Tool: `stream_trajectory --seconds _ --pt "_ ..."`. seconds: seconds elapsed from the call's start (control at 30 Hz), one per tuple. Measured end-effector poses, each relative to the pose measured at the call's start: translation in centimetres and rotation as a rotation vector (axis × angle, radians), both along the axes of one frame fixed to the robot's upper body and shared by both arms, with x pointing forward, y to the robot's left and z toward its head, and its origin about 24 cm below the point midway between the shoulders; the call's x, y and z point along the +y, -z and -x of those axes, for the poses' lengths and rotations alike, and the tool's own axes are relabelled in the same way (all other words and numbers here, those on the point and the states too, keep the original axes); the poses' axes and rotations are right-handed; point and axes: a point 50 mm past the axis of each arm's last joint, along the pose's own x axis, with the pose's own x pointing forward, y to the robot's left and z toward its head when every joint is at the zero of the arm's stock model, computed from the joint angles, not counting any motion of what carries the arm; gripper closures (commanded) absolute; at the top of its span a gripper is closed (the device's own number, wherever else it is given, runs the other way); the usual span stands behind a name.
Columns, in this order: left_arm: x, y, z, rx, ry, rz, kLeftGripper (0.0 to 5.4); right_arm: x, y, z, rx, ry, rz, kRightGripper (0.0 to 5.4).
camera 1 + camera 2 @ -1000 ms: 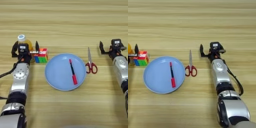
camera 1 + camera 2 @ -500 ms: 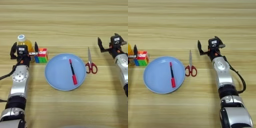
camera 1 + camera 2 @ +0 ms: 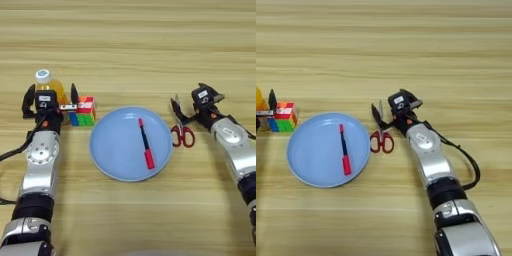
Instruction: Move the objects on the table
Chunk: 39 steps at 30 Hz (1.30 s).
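The red-handled scissors (image 3: 183, 131) lie just right of the plate, blades pointing away from me. My right gripper (image 3: 191, 106) is open right over their blades, one black finger (image 3: 376, 113) beside the steel. At far left stands the orange juice bottle (image 3: 46, 80) with a white cap. My left gripper (image 3: 50, 98) is open in front of it, fingers spread to either side, and hides its lower half. The Rubik's cube (image 3: 83, 111) sits just right of that gripper's right finger.
A round light-blue plate (image 3: 115, 150) lies in the middle of the wooden table (image 3: 130, 45), with a red-and-black pen (image 3: 145, 144) across it. The plate's rim lies close to the scissors' handles.
My right gripper has swung left and a little nearer, from right of the scissors to over their blades. The left arm, bottle, cube, plate and pen have stayed put.
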Motion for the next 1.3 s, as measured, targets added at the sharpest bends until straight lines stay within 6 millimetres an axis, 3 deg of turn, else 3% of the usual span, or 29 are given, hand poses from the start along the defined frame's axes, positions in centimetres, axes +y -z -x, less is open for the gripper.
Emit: stream_trajectory --seconds 0.17,0.63,1.3 --pt "0.0 0.0 0.0 0.001 0.001 0.000 0.02 0.8 1.5 0.3 0.048 -0.015 0.026 0.00" --pt "0.0 0.0 0.0 0.000 0.001 0.000 0.02 1.1 1.2 -0.8 0.031 0.028 0.090 0.00" --pt "-0.3 -0.1 0.0 -0.005 -0.005 0.002 0.02 -3.8 0.4 -0.1 0.064 0.155 0.180 0.00"
